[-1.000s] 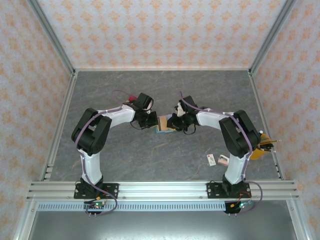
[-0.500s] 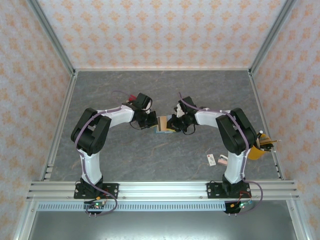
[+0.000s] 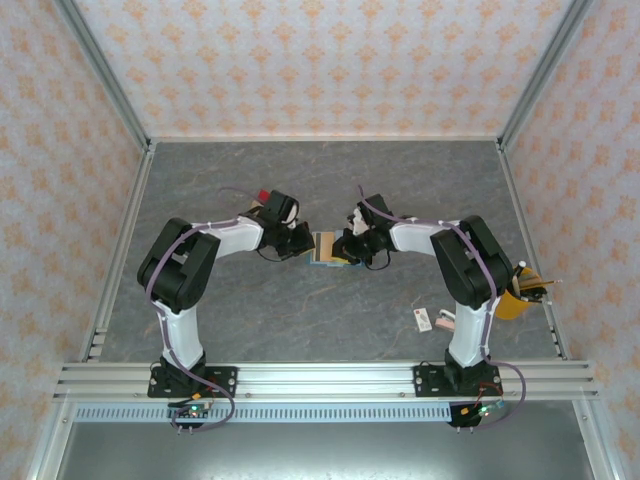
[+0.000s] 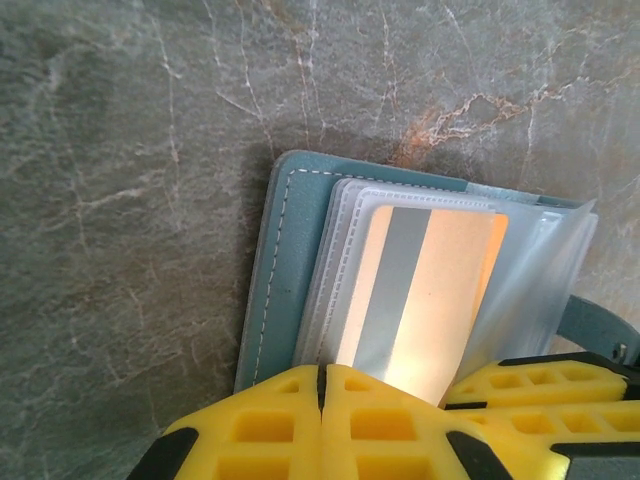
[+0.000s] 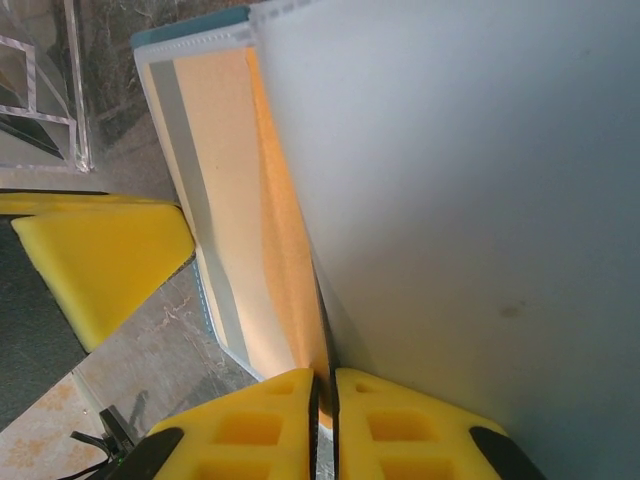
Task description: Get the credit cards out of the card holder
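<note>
Left gripper [image 4: 320, 375] closed, tips over the near end of a tan card [image 4: 420, 290] with a grey stripe. Right gripper [image 5: 322, 382] part open around a clear sleeve [image 5: 450, 200]. Teal holder [image 3: 327, 248] lies open mid-table [image 3: 330, 180], between both grippers. Near right: white tag [image 3: 422, 319], pink lump [image 3: 445, 321], well apart from the holder.

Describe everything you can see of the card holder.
The card holder is a teal soft cover with pale stitching, lying open on the grey table. Clear plastic sleeves fan from it; one holds a tan card with a grey stripe. The right gripper is part open around a sleeve; the left gripper is shut at its edge.
</note>
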